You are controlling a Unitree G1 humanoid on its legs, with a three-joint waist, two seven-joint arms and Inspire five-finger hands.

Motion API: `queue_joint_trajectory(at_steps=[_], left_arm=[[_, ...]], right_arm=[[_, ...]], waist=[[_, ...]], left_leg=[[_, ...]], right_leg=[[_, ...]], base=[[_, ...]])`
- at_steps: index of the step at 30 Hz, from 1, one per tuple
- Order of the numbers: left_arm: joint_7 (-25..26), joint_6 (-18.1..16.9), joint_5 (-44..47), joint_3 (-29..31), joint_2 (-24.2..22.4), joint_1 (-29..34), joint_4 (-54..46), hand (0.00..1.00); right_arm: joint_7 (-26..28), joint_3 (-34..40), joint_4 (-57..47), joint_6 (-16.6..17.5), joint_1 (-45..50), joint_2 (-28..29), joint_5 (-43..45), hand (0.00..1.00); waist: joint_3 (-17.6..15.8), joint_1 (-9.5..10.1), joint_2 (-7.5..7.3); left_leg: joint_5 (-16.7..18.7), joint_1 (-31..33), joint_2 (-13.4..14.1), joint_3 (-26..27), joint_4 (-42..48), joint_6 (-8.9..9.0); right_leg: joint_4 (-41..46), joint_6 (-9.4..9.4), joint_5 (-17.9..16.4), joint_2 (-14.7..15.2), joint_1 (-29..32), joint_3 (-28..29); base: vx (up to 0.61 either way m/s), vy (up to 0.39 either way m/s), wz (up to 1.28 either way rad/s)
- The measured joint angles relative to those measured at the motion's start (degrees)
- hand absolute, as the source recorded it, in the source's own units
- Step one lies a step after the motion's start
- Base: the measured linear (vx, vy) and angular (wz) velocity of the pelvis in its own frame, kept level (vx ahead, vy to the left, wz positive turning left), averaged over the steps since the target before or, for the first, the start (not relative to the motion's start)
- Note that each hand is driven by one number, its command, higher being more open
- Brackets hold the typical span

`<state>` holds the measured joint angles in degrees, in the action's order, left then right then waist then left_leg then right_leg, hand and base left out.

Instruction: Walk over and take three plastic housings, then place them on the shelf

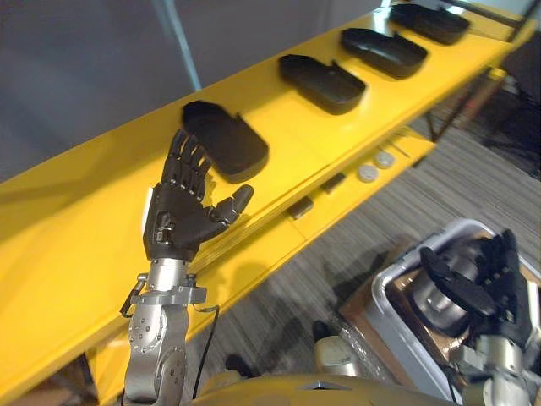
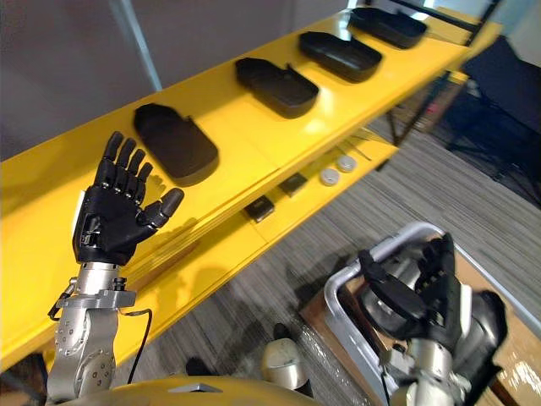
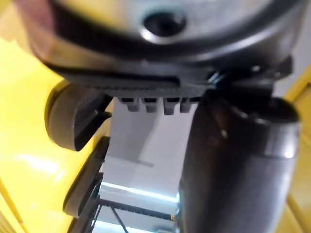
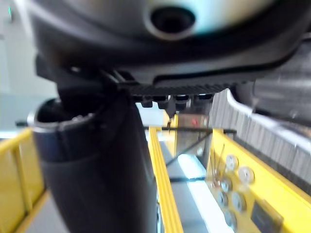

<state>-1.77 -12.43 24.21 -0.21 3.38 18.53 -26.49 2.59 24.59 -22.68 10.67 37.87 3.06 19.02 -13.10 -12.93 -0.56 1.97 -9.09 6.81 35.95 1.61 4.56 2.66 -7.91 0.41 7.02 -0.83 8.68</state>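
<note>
Four black plastic housings lie in a row on the top board of the yellow shelf (image 1: 76,228). The nearest housing (image 1: 226,139) sits about mid-length, and the second housing (image 1: 323,83), third housing (image 1: 385,51) and fourth housing (image 1: 431,23) run on toward the far end.

The left hand (image 1: 179,218) is raised over the board's front edge, fingers straight and spread and holding nothing. Its fingertips are just beside the nearest housing; contact cannot be told. The right hand (image 1: 494,283) hangs low over a grey bin (image 2: 347,296) on the floor, fingers extended and empty.

The housings look like thin, stiff moulded shells, probably light and smooth enough to slip. The best hold is likely across the narrow width, with the thumb on one long rim and the fingers on the other.
</note>
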Motion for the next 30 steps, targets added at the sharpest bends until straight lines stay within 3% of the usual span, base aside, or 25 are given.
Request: queue_joint_trajectory(at_steps=[2,3,4,6,8,9,10,12,16,19,20,21,22,24,26,27,29,30], left_arm=[[2.99,-1.05,-0.19,0.0,-0.17,-0.28,0.0,1.0],[5.24,-1.86,-0.64,0.39,-0.16,-0.16,0.0,1.0],[6.28,-1.87,-0.7,0.95,-0.15,-0.15,0.03,1.0],[9.55,-1.92,-0.63,4.22,-0.41,0.46,0.05,1.0],[9.94,-2.85,-0.55,6.58,-1.4,1.7,-0.25,1.0],[9.94,-3.69,-0.55,7.17,-2.07,2.25,-0.83,1.0],[9.9,-4.04,-0.55,7.42,-2.2,2.1,-1.19,1.0],[9.18,-4.97,0.32,7.48,-2.41,2.05,-1.22,1.0],[5.11,-6.46,2.13,7.04,-2.34,2.16,-1.64,1.0],[0.61,-6.81,2.69,3.55,-1.93,2.49,-4.84,1.0],[0.18,-6.83,2.69,2.54,-1.61,2.68,-5.47,1.0],[-0.21,-6.84,2.59,0.96,-1.06,2.94,-6.45,1.0],[-0.14,-6.83,2.45,0.51,-1.24,2.96,-6.49,1.0],[0.36,-6.72,2.2,0.86,-1.15,2.83,-6.96,1.0],[0.97,-5.63,2.27,1.98,-1.04,2.23,-6.75,1.0],[1.29,-4.82,2.29,2.75,-1.16,2.27,-6.63,1.0],[2.5,-3.73,2.75,3.24,-0.71,1.91,-5.87,1.0],[2.52,-3.02,5.28,3.02,-0.06,1.79,-4.69,1.0]], right_arm=[[1.89,-0.51,-0.01,2.16,0.39,-0.13,2.18,1.0],[3.13,-1.34,0.02,2.69,-0.79,-0.7,3.35,1.0],[3.43,-2.03,0.17,2.78,-1.7,-1.08,3.83,1.0],[3.84,-6.47,1.21,3.14,-5.42,-3.84,4.01,1.0],[4.11,-8.24,2.29,3.2,-8.04,-6.73,4.54,1.0],[4.0,-8.32,2.26,3.4,-9.24,-8.07,4.42,1.0],[3.49,-8.4,2.37,3.39,-10.23,-8.21,4.28,1.0],[1.68,-9.62,2.94,2.71,-11.61,-7.23,4.37,1.0],[0.69,-12.05,4.06,2.53,-11.29,-6.47,4.42,1.0],[1.63,-15.14,4.37,2.93,-7.84,-2.16,4.57,1.0],[2.22,-16.26,4.35,3.28,-6.8,-1.81,4.73,1.0],[3.4,-18.95,4.36,3.49,-6.16,-2.06,4.91,1.0],[3.62,-20.14,4.36,3.49,-6.71,-2.62,4.92,1.0],[4.6,-23.62,4.25,3.69,-9.25,-3.57,4.86,1.0],[3.78,-27.21,4.65,3.66,-13.42,-4.01,3.38,1.0],[2.22,-28.99,6.11,3.64,-16.56,-4.83,2.14,1.0],[-0.32,-30.87,9.7,3.44,-20.26,-5.28,1.77,1.0],[-2.05,-31.39,11.53,3.08,-21.46,-4.84,1.67,1.0]], waist=[[0.21,0.24,-0.02],[0.51,0.93,0.88],[0.49,1.33,0.91],[0.3,4.12,1.14],[0.95,5.77,2.36],[1.94,6.68,4.7],[1.83,6.88,5.2],[1.12,7.56,3.98],[0.31,6.89,2.96],[-1.55,6.84,1.44],[-1.82,6.84,0.96],[-2.27,6.91,0.78],[-2.22,7.04,1.7],[-2.18,8.11,2.38],[-2.14,9.12,2.3],[-2.09,10.14,2.23],[-1.1,11.52,0.62],[-0.1,12.1,-0.95]], left_leg=[[5.8,3.84,1.42,-7.14,9.86,-0.61],[9.05,7.71,2.83,-16.55,17.42,-1.31],[9.87,8.94,3.04,-20.21,20.77,-1.7],[11.27,10.72,1.87,-30.7,28.28,-2.8],[14.09,10.41,1.44,-33.16,27.06,-3.55],[17.11,10.02,1.68,-33.14,23.58,-3.32],[17.71,9.64,1.53,-33.13,21.77,-1.8],[15.67,9.24,-1.02,-32.89,20.04,-0.69],[16.02,9.2,-2.28,-33.6,21.58,-0.72],[18.2,9.92,-1.99,-32.18,25.69,-1.16],[18.52,9.93,-2.05,-31.49,26.26,-1.73],[17.57,9.71,-1.67,-29.62,25.6,-2.74],[16.68,9.79,-0.09,-28.53,24.59,-3.1],[14.25,9.68,2.22,-24.91,22.16,-2.71],[12.54,9.86,4.12,-23.43,21.19,-1.93],[12.06,10.13,5.52,-22.49,21.31,-1.17],[10.94,11.01,6.95,-22.11,21.39,0.71],[10.1,12.07,7.57,-22.0,21.63,2.08]], right_leg=[[0.12,0.16,0.27,-1.11,1.37,3.01],[0.26,0.69,0.73,-2.87,2.16,5.6],[0.35,0.9,0.96,-3.42,2.31,6.89],[1.07,1.32,1.28,-4.72,2.79,10.98],[0.74,1.29,1.26,-4.97,4.56,10.98],[0.68,0.93,1.61,-4.94,6.39,9.79],[1.0,0.41,2.07,-4.54,7.07,9.25],[2.61,-1.18,3.18,-1.77,7.85,8.34],[5.45,-1.41,3.15,-0.89,8.29,7.29],[6.74,-1.51,3.21,-1.13,8.27,8.0],[6.52,-1.15,3.02,-0.93,8.2,8.19],[5.09,3.19,-0.41,-0.04,8.5,5.34],[6.12,6.5,-3.12,-0.2,9.52,3.31],[18.63,6.22,-3.16,-0.2,14.2,-2.02],[31.03,8.42,-4.7,2.85,13.8,-7.41],[34.75,8.5,-5.36,5.38,11.93,-8.93],[33.67,7.77,-5.17,9.23,7.13,-9.83],[28.5,6.13,-3.34,10.83,3.53,-9.84]], base=[[0.02,-0.003,-1.01],[0.03,0.012,-0.94],[0.03,0.034,-1.27],[-0.02,0.089,-1.16],[-0.16,0.194,-0.68],[-0.15,0.225,-0.38],[-0.09,0.177,-0.07],[-0.08,0.125,0.15],[-0.05,0.079,0.06],[-0.13,0.077,-0.22],[-0.23,0.114,-0.5],[-0.21,0.095,-0.57],[-0.22,0.071,-0.96],[-0.1,-0.009,-0.83],[-0.05,-0.055,-0.56],[-0.05,-0.104,-0.5],[-0.08,-0.293,-0.41],[-0.09,-0.375,-0.3]])
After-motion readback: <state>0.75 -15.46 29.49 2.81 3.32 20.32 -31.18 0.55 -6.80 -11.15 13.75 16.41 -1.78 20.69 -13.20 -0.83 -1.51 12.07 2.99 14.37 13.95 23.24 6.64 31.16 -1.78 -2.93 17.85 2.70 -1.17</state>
